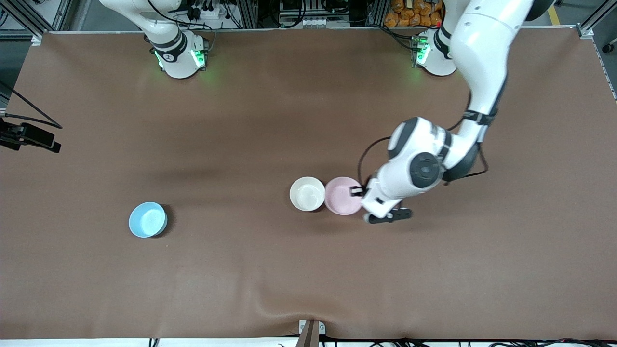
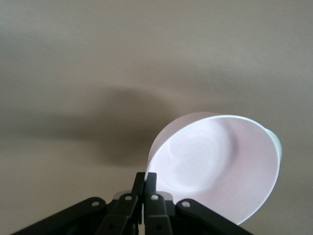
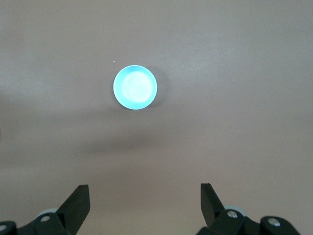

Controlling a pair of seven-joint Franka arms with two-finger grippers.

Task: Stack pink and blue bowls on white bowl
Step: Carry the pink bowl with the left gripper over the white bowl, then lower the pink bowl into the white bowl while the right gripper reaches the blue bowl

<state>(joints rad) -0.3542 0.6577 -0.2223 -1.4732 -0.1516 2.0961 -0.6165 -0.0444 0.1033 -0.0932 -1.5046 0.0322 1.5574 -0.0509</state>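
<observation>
Pink bowl (image 1: 341, 195): beside the white bowl, held in the air with its rim well above the white one's, on the side toward the left arm's end of the table. In the left wrist view it looks tilted, its glossy inside turned to the camera (image 2: 215, 164); its base is off the table.

Left gripper (image 1: 357, 191): at the pink bowl's rim on the side away from the white bowl. The fingers (image 2: 145, 183) are pressed close together, pinching the rim wall.

White bowl (image 1: 307, 193): upright and empty near the middle of the table.

Blue bowl (image 1: 147, 220): alone, well apart from the other two, toward the right arm's end of the table and a little nearer the front camera.

Right gripper (image 3: 145, 203): high over the table, at the left edge of the front view. The blue bowl (image 3: 135, 87) lies well below it. Its fingers are spread wide and hold nothing; this arm waits.

Handling, as a judgement: the bowls look stiff, light and slick-glazed, probably breakable. A one-sided rim pinch lets a bowl swing and tilt, so grip deep over the rim, one finger inside and one outside, and lower it level.

Table (image 1: 308, 270): brown covering, slightly rippled at the edge nearest the front camera.
</observation>
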